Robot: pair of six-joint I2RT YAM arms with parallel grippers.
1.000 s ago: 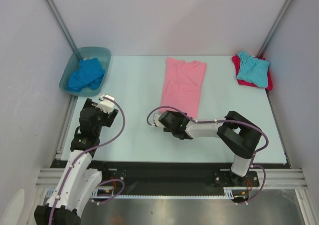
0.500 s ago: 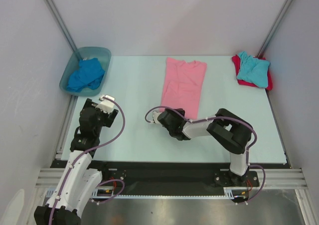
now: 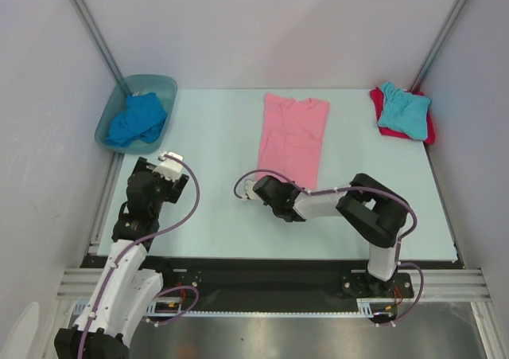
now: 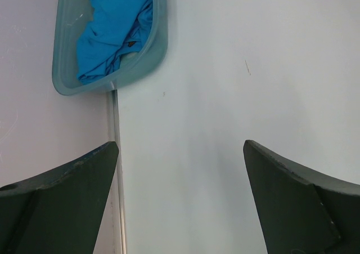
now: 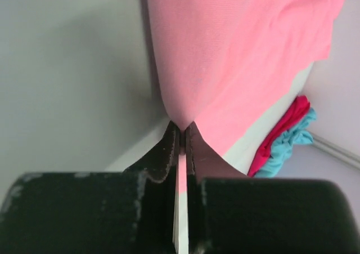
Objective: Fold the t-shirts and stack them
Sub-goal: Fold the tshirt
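A pink t-shirt (image 3: pixel 292 134) (image 5: pixel 236 51) lies folded lengthwise in the middle of the table. My right gripper (image 3: pixel 280 190) (image 5: pixel 183 131) is at its near hem, shut on the pink cloth, which bunches up from the pinch. A turquoise t-shirt (image 3: pixel 402 107) (image 5: pixel 289 144) sits on a red t-shirt (image 3: pixel 383 125) (image 5: pixel 281 133) at the far right. A royal blue t-shirt (image 3: pixel 137 120) (image 4: pixel 112 31) is crumpled in the tub. My left gripper (image 3: pixel 169 161) (image 4: pixel 180 181) hovers open over bare table near the left edge.
A blue-green translucent tub (image 3: pixel 108 122) (image 4: pixel 157 45) stands at the far left corner. A metal rail (image 4: pixel 116 169) runs along the table's left edge. Grey walls close in the left, back and right sides.
My right gripper has slid toward the pink t-shirt's near hem and closed on it. The left arm has not moved.
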